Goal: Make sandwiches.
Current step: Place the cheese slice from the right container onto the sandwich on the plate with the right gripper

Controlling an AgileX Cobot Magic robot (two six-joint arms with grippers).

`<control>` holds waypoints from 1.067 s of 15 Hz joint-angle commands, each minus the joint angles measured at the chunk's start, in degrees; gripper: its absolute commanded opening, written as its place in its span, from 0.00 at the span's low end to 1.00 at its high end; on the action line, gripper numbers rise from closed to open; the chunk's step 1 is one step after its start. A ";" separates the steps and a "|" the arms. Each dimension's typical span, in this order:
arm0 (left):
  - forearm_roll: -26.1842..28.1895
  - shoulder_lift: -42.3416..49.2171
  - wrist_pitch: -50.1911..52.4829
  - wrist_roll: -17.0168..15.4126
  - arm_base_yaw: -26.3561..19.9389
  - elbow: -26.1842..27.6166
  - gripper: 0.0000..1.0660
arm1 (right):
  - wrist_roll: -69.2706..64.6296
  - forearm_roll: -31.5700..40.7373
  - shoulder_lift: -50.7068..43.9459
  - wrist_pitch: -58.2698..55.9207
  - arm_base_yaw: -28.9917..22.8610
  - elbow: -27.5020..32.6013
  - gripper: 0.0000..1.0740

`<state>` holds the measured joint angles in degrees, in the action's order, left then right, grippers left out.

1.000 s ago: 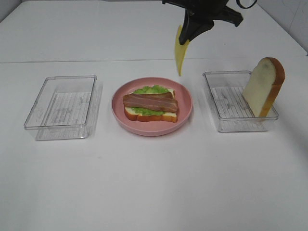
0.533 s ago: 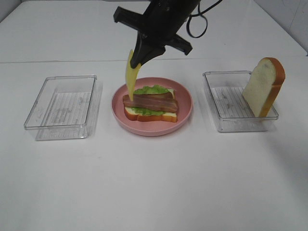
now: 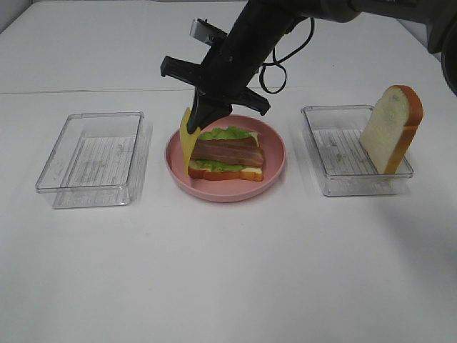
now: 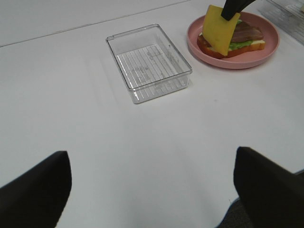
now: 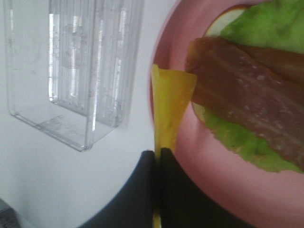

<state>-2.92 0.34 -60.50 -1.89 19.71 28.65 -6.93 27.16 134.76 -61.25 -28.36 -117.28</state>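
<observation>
1. Clamping the top corner of a yellow cheese square (image 3: 187, 143), the right pincer (image 3: 207, 118) has its jaws pressed together on it. The cheese hangs on edge, nearly upright.
2. In the high view the cheese's lower part sits at the 9 o'clock end of the open stack. In the right wrist view one corner meets the end of the meat.
3. Stack, bottom up: bread slice (image 3: 228, 174), frilly lettuce (image 3: 225, 133), meat strips (image 3: 227, 151). It lies on a round pink plate (image 3: 275, 168), mid-table (image 3: 228, 271).
4. At 3 o'clock of the plate is a clear tray (image 3: 335, 182). A second bread slice (image 3: 390, 128) stands tilted in its far right end.
5. At 9 o'clock of the plate is another clear tray (image 3: 93, 157), apart from the plate.
6. Left pincer (image 4: 151, 152): jaws spread wide over bare table, well apart from the trays.
</observation>
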 commanded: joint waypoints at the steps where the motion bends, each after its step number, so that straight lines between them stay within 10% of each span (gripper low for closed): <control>1: -0.11 0.40 0.52 0.11 0.00 -0.11 0.82 | -3.15 -6.13 0.23 0.00 0.17 -0.17 0.00; 7: -0.11 0.40 0.52 0.11 0.00 -0.11 0.82 | -8.31 -16.10 0.23 -0.69 0.17 -0.17 0.01; 9: -0.11 0.40 0.52 0.11 0.00 -0.11 0.82 | -8.31 -16.10 0.23 -1.43 0.17 -0.17 0.18; 11: -0.11 0.40 0.52 0.11 0.00 -0.11 0.82 | -7.96 -16.67 0.23 -1.66 0.17 -0.17 0.60; 16: -0.11 0.40 0.52 0.11 0.00 -0.11 0.82 | -7.79 -26.53 -3.67 -5.44 0.23 -0.23 0.68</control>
<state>-2.92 0.34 -60.50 -1.89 19.71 28.65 -15.24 1.66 131.89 -65.83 -28.30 -117.28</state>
